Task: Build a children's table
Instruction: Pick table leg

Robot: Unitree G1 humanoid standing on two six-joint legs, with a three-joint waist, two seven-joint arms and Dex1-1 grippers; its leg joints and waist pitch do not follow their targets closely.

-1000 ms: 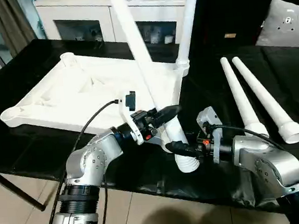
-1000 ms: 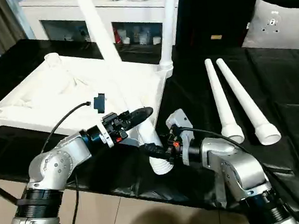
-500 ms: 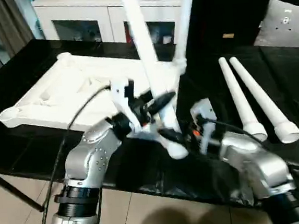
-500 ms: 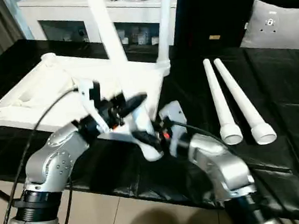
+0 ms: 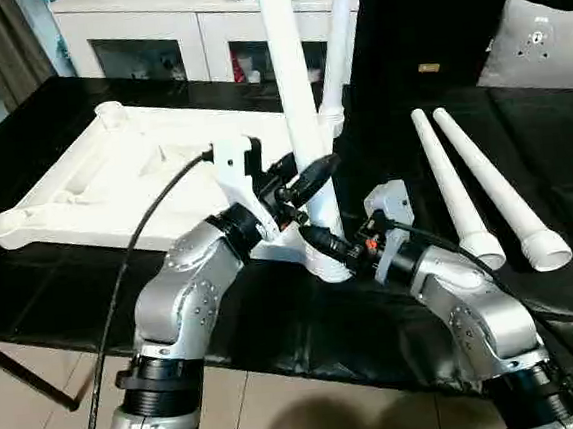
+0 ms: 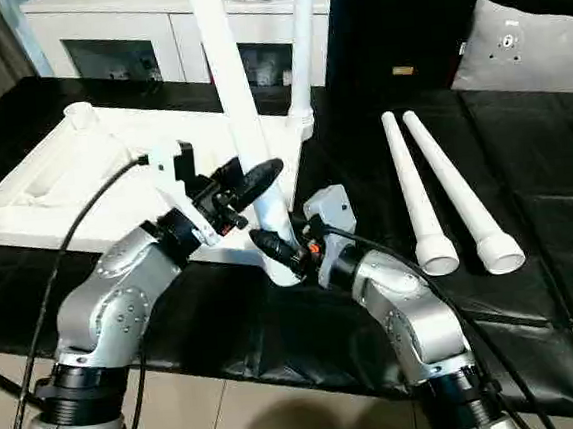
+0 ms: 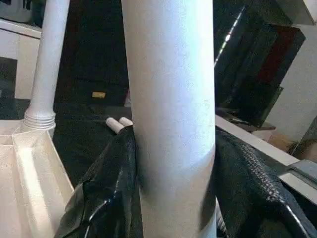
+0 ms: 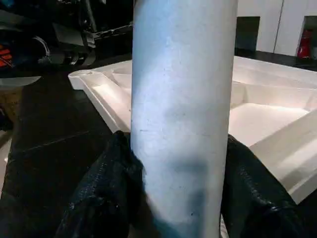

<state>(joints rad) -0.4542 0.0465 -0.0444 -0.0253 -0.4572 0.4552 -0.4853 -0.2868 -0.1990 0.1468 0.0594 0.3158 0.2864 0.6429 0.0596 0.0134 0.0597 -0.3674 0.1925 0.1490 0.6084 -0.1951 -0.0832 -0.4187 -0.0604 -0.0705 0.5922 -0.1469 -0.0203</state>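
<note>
Tabletop (image 5: 113, 179) lies upside down on the black table (image 5: 62, 284), ribbed underside up, near the left side. One leg (image 5: 336, 39) stands upright in its far right corner socket.

We hold a second leg (image 5: 295, 103) with both grippers, nearly upright, its wide end down at the tabletop's near right corner. Left gripper (image 5: 309, 180) is clamped on the shaft from the left, its fingers (image 7: 106, 193) pressed against both sides. Right gripper (image 5: 321, 244) is clamped lower, close to the leg's base, its fingers (image 8: 99, 198) hugging the shaft (whether the base is seated in the socket, we cannot tell).

Two spare legs (image 5: 480, 192) lie side by side on the table to the right, wide ends toward us, well apart from the tabletop.

White cabinet (image 5: 150, 36) with glass doors stands behind the table.
</note>
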